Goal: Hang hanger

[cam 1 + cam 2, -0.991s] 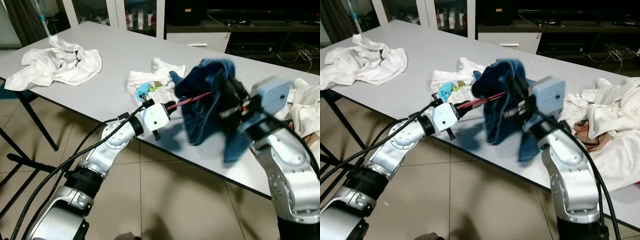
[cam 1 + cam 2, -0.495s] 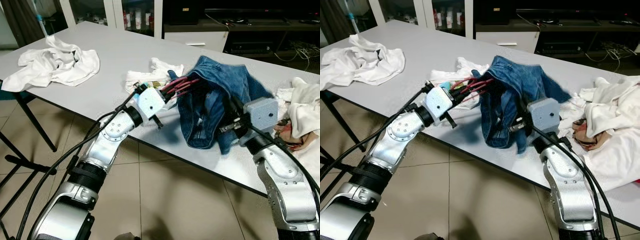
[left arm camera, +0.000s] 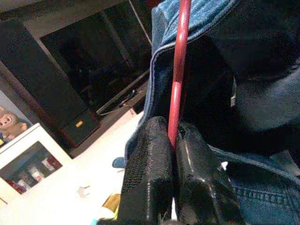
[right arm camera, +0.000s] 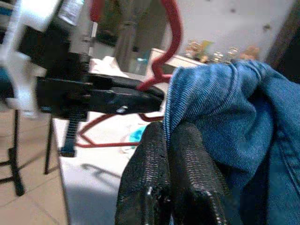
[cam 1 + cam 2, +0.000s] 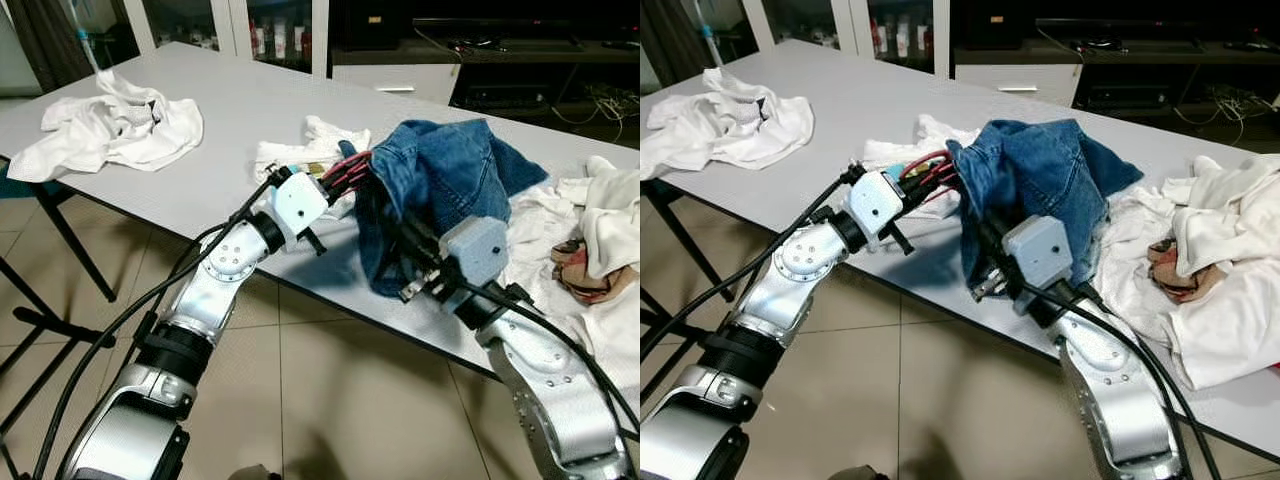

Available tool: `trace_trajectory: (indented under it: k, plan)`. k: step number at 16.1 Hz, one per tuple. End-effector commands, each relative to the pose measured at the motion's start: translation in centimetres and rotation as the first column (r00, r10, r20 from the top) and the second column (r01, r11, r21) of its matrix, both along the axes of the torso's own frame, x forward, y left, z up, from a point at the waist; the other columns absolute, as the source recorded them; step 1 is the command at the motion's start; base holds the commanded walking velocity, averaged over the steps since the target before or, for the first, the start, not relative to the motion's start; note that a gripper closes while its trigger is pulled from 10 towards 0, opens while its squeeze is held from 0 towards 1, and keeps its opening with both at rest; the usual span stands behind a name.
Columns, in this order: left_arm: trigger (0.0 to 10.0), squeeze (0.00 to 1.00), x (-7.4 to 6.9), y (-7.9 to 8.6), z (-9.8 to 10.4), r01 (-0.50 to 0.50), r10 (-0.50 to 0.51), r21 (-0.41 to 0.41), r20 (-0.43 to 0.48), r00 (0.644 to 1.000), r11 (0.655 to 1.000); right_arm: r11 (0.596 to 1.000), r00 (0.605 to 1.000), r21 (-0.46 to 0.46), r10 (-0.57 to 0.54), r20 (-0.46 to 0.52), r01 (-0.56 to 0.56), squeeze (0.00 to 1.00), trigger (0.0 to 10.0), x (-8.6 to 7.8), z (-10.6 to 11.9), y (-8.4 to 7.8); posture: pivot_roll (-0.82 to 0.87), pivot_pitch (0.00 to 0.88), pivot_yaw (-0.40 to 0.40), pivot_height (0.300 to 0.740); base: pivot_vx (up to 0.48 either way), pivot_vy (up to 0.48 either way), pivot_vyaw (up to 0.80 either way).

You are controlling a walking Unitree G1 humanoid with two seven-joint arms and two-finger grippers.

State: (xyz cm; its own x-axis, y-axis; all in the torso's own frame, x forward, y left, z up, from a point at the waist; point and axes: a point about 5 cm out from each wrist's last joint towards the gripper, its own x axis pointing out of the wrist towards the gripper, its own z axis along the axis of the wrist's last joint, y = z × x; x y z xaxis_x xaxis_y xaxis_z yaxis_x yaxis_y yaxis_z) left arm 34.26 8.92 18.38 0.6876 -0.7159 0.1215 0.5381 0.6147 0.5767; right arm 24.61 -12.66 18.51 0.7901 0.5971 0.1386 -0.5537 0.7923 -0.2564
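A red wire hanger (image 5: pixel 347 168) is pinched in my left gripper (image 5: pixel 322 187), which is shut on it just above the table's near edge. The hanger's far end disappears inside a blue denim garment (image 5: pixel 450 165) that is held up over the grey table (image 5: pixel 220 110). My right gripper (image 5: pixel 981 222) is shut on the garment's lower left edge, close to the left gripper. In the left wrist view the fingertips (image 3: pixel 152 154) clamp the red rod (image 3: pixel 180 65). The right wrist view has the fingertips (image 4: pixel 150 154) closed on a denim fold (image 4: pixel 225 103), with the hanger's hook (image 4: pixel 169 33) behind.
A pile of white clothes (image 5: pixel 115 125) lies at the table's far left. A small white cloth (image 5: pixel 318 140) sits behind the hanger. More white laundry (image 5: pixel 600 215) is heaped on the right. Black table legs (image 5: pixel 70 240) stand on the tiled floor at left.
The denim, held up in the air a second ago, is still held up over the hanger's end. My right arm has dropped and swung left. The left gripper rose a little.
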Motion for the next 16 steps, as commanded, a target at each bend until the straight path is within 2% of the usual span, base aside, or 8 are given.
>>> trace_trajectory:
  k: [1,2,4,8,10,12,14,16]
  plan:
    - [10.0,0.00,0.1,-0.1,1.3,-0.004,0.005,-0.023,0.052,0.999,1.000,0.997,0.997,-0.004,0.072,-0.007,-0.072,1.00,10.0,-0.6,0.6,0.3,-0.01,0.000,0.015,0.723,0.000,0.000,0.00]
    - [10.0,0.00,0.1,-0.1,1.3,-0.007,0.008,-0.023,0.054,0.999,1.000,0.989,0.988,-0.027,0.143,-0.048,-0.145,1.00,10.0,-1.0,0.4,0.6,-0.01,0.000,0.013,0.723,0.000,0.000,0.00]
    - [10.0,0.00,0.1,0.0,1.4,-0.010,0.011,-0.016,0.063,0.998,1.000,0.966,0.963,-0.079,0.233,-0.135,-0.245,0.00,10.0,-1.8,0.1,0.3,0.00,0.000,0.012,0.723,0.000,0.000,0.00]
    - [10.0,0.00,0.1,0.0,1.4,-0.008,0.009,-0.014,0.069,0.998,1.000,0.958,0.955,-0.100,0.253,-0.156,-0.270,0.00,10.0,-1.8,0.7,-1.2,0.00,0.000,0.014,0.723,0.000,0.000,0.00]
    - [10.0,0.00,-0.5,-0.2,1.1,0.046,-0.048,0.025,0.084,0.995,0.999,0.972,0.983,-0.157,0.165,-0.082,-0.176,0.00,10.0,-0.4,2.9,-3.6,0.00,0.000,0.017,0.723,0.000,0.000,0.00]
    - [10.0,0.00,-1.6,-1.1,0.5,0.157,-0.164,0.079,0.090,0.982,0.984,0.890,0.998,-0.456,-0.001,0.063,0.030,0.00,10.0,2.3,4.0,-6.2,-0.01,0.000,0.015,0.723,0.000,0.000,0.00]
    - [10.0,0.00,-1.8,-1.3,0.4,0.175,-0.182,0.087,0.085,0.980,0.981,0.814,0.991,-0.576,0.010,0.132,0.068,0.00,10.0,3.0,4.6,-6.8,0.00,0.000,0.010,0.723,0.000,0.000,0.00]
    - [10.0,0.00,-2.2,-1.4,-0.1,0.204,-0.214,0.120,0.071,0.974,0.971,0.688,0.981,-0.723,0.085,0.177,0.071,0.00,10.0,3.2,5.0,-6.9,0.00,0.000,0.009,0.723,0.000,0.000,0.00]
